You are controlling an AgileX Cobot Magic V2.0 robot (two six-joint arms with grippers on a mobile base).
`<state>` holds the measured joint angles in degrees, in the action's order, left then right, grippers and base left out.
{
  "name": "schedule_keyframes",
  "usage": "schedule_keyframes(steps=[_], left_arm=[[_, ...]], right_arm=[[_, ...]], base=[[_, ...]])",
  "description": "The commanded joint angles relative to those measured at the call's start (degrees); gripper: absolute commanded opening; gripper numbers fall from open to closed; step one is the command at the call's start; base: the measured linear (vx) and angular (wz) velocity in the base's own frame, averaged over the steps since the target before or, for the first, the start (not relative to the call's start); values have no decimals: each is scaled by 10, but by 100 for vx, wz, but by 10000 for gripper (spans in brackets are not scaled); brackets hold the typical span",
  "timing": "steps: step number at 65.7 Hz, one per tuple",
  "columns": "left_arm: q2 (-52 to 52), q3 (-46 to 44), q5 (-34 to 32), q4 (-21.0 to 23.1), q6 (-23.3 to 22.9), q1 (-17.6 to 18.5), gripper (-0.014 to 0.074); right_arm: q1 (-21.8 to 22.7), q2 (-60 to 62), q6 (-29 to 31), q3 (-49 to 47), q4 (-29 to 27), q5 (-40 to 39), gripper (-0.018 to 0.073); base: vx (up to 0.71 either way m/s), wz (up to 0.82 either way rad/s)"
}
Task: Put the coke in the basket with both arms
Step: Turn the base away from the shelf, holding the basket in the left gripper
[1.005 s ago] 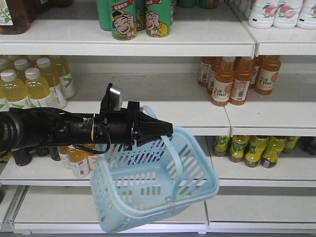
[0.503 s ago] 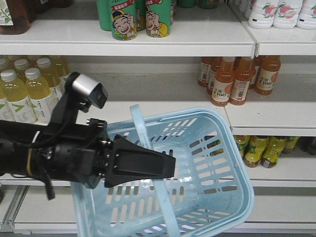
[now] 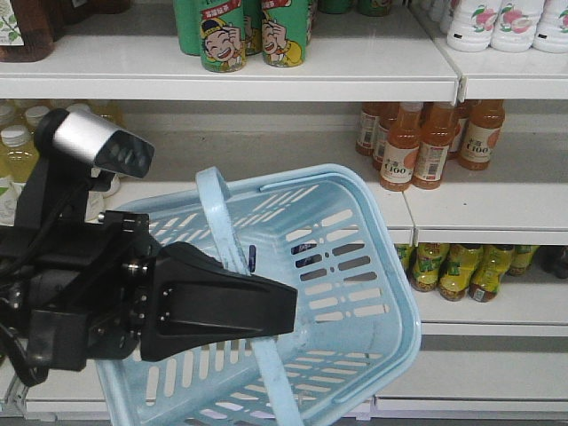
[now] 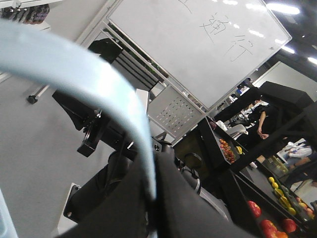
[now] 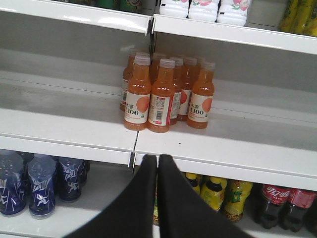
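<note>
Where its flat blue strap handle (image 3: 216,213) is pinched between the closed jaws of the black wedge-shaped left gripper (image 3: 286,309), the pale blue rectangular slotted plastic basket (image 3: 377,293) hangs tilted, mouth toward the viewer, in front of the shelving.
Silver-grey camera block (image 3: 93,142): above the basket's left corner, on the same arm.
Amber plastic juice bottles with pale caps (image 3: 426,142): upper right of the basket, on a white shelf (image 3: 497,209).
Green cartoon-printed cans (image 3: 222,35): above the basket.
Black right gripper (image 5: 157,166): fingers pressed together with nothing between them; its place relative to the basket cannot be told.
</note>
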<state>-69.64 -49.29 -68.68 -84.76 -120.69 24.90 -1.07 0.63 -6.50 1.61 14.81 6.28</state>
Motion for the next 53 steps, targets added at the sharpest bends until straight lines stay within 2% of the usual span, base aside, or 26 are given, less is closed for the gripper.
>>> schedule_keyframes(steps=[1, 15, 53], left_arm=[[15, -14, -58, 51, -14, 2, -8], [15, -14, -56, 34, -18, 2, -8], [15, -14, -56, 34, -18, 2, -6]], right_arm=[[3, 7, 4, 4, 6, -40, -5], [3, 7, 4, 4, 6, -40, -5], [3, 7, 4, 4, 6, -40, -5]], base=[[0, 0], [0, 0], [0, 0]])
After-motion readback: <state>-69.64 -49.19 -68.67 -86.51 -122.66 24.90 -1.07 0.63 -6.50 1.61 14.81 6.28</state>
